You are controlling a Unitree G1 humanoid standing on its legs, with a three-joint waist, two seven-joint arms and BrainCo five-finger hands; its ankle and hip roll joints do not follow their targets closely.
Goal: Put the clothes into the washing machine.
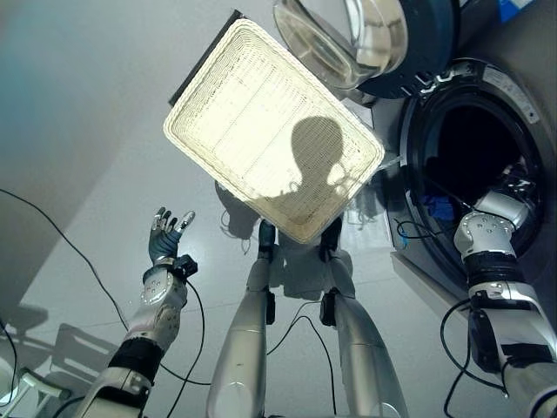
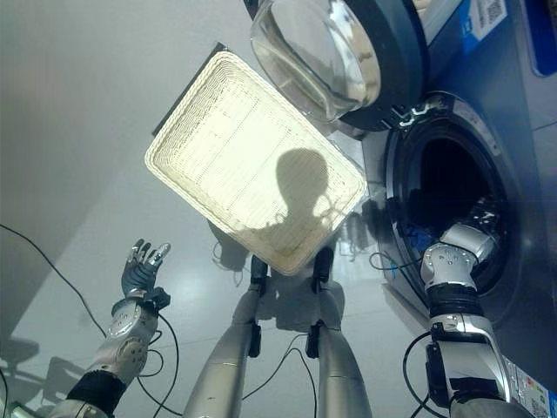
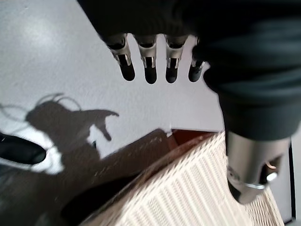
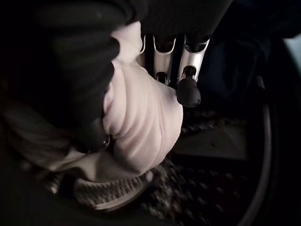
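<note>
Wicker basket (image 1: 261,131): we see it cream-coloured, on the floor beside the washing machine (image 2: 487,131).
Machine door (image 2: 335,52): swung open, glass porthole above the basket.
Right hand (image 4: 183,70): reached into the drum; we see fingers curled round a pale pink garment (image 4: 141,122).
Left hand (image 1: 165,233): raised over the floor, fingers straight and apart, holding nothing.

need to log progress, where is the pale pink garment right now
The pale pink garment is in the right hand, which is reaching inside the washing machine drum on the robot's right.
</note>
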